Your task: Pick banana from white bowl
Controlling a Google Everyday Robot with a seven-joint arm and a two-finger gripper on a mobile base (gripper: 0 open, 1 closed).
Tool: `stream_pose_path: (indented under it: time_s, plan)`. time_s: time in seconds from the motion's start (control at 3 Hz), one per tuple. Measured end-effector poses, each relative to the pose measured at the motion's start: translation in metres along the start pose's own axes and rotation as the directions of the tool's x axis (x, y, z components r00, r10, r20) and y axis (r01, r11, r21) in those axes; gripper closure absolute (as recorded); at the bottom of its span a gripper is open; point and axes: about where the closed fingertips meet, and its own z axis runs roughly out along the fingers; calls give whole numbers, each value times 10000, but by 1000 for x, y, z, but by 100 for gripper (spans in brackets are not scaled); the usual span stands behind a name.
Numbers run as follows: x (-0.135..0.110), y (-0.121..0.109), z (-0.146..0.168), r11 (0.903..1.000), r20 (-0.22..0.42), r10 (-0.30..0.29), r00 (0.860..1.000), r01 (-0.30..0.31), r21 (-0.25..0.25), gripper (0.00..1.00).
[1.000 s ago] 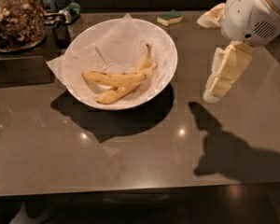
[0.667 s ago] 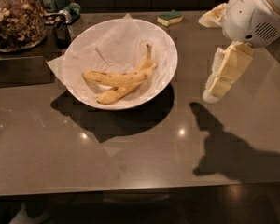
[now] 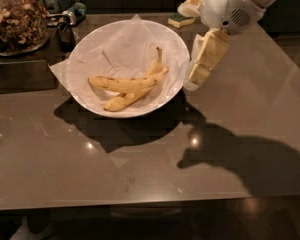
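Observation:
The white bowl [image 3: 121,44], wide and lined with crinkled white paper, stands on the brown table at the back left of centre. Two bananas lie in it. The banana [image 3: 125,83] is the thicker one with dark specks, lying across the bowl. A slimmer banana [image 3: 140,91] with a long thin stem lies under it, stem pointing to the far rim. My gripper [image 3: 194,81] hangs fingers-down just outside the bowl's right rim, above the table, holding nothing that I can see. Its white arm comes in from the top right.
A glass jar of nuts [image 3: 15,21] stands at the back left, with a dark object [image 3: 65,34] beside it. A yellow-green sponge [image 3: 181,20] lies behind the bowl. The table's front edge [image 3: 150,204] runs along the bottom.
My gripper has moved left from open table space to right beside the bowl's right rim. The bananas and the bowl have not moved.

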Motion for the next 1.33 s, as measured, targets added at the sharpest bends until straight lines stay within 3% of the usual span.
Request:
stream_pose_path:
  time_s: [0.33,0.67,1.33]
  plan:
    - [-36,-17,43,9914,737,-784,9942,856,-990,0]
    - [-36,-17,43,9914,742,-783,9942,854,-991,0]
    - [-46,-27,77,9948,2000,-337,9792,522,-879,0]
